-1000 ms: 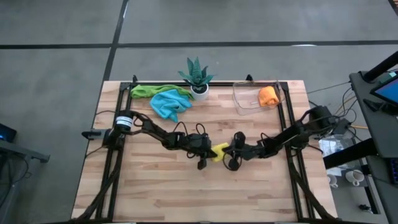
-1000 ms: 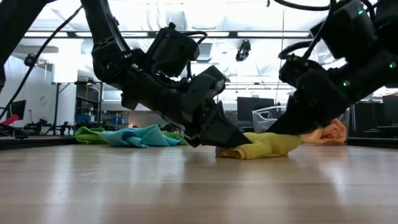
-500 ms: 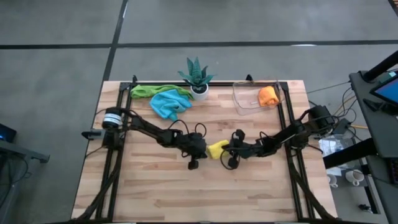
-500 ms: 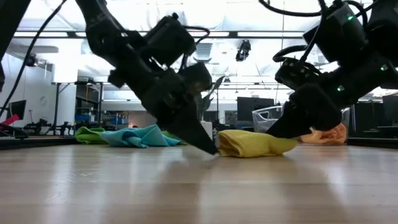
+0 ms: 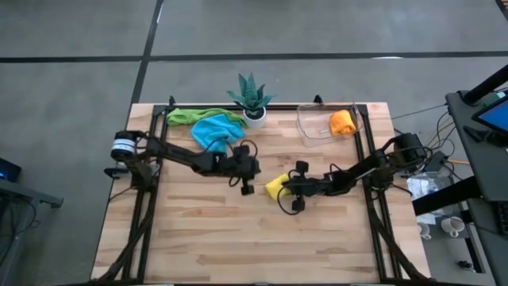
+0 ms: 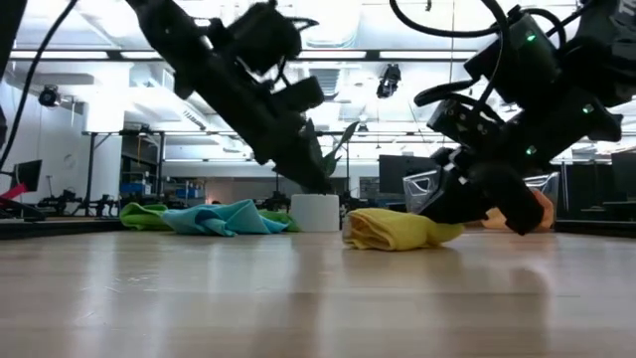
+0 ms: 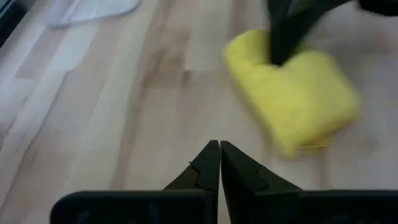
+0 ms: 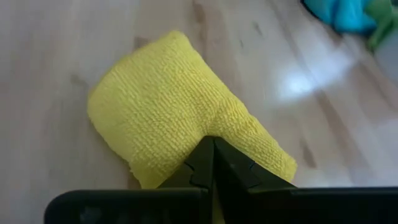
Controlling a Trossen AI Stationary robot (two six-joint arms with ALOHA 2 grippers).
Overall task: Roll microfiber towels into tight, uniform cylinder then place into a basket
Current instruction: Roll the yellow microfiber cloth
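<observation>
The rolled yellow towel (image 5: 275, 187) lies mid-table, the right gripper (image 5: 286, 187), fingers closed, pressing its tips on the roll's 3 o'clock side, while the closed, empty left gripper (image 5: 255, 170) hovers apart at its 10 o'clock.

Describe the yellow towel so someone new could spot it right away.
Start at the wooden table and look to its middle, just ahead of the right claw. The yellow towel lies there, the only rolled cloth on bare wood; the orange towel sits in the basket.
</observation>
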